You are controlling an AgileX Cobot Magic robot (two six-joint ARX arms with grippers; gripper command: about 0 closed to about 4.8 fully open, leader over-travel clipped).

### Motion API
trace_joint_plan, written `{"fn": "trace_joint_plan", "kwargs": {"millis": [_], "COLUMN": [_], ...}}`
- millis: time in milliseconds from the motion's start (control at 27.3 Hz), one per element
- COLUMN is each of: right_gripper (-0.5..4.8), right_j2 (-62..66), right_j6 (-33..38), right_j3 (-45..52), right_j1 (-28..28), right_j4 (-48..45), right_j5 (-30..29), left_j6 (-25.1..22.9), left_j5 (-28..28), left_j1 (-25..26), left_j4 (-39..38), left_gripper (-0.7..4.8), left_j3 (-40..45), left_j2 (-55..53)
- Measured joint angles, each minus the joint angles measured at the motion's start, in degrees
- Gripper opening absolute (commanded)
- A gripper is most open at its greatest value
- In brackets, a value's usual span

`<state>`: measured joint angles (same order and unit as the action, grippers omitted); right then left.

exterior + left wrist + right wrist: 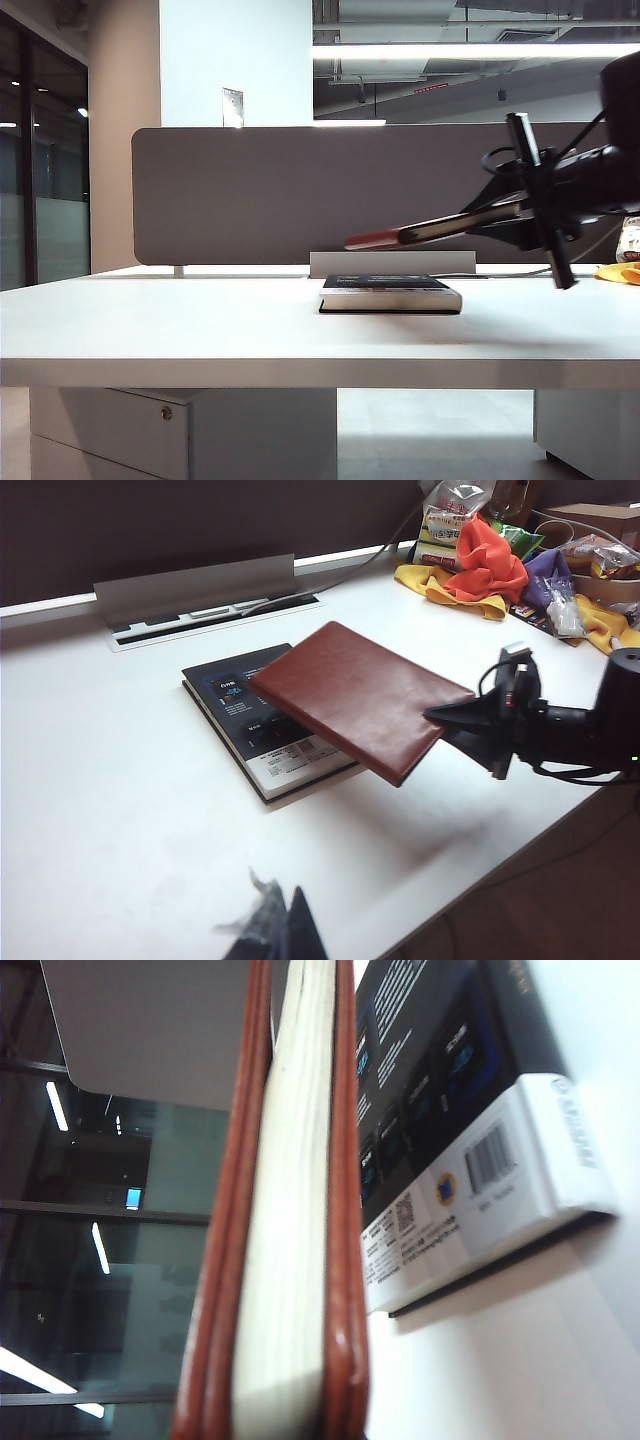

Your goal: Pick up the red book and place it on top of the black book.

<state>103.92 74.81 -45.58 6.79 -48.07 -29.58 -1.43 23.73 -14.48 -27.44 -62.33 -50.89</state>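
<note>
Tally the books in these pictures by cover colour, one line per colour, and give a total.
Red: 1, the red book, held in the air by the right claw, above the black book and apart from it.
Black: 1, the black book, flat on the white table.
Total: 2 books.
The left claw holds none.

1. The right gripper [455,720] reaches in from the table's right edge, jaws clamped on the red book [355,697], held in the air.
2. The left gripper [275,932] hangs above the table's front edge; its jaws are shut on nothing.
</note>
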Motion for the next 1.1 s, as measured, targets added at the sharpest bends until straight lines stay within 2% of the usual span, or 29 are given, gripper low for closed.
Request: {"fn": "trace_joint_plan", "kwargs": {"millis": [366, 622, 1098], "right_gripper": [-0.02, -0.02, -0.02], "right_j2": [4.68, 4.68, 9.05], "right_j6": [2.29, 2.10, 2.10], "right_j3": [-6.05, -6.62, -11.02], "right_j1": [1.86, 1.70, 3.10], "right_j4": [1.95, 5.75, 7.65], "right_j5": [2.08, 5.95, 5.35], "left_j6": [0.00, 0.00, 0.00], "left_j5": [-0.02, 0.00, 0.00], "left_j1": [0.02, 0.00, 0.00], "left_j4": [-0.70, -0.72, -1.22], "left_gripper": [-0.05, -0.05, -0.05], "left_j3": [0.02, 0.00, 0.02], "left_j2": [-0.02, -0.02, -0.02]}}
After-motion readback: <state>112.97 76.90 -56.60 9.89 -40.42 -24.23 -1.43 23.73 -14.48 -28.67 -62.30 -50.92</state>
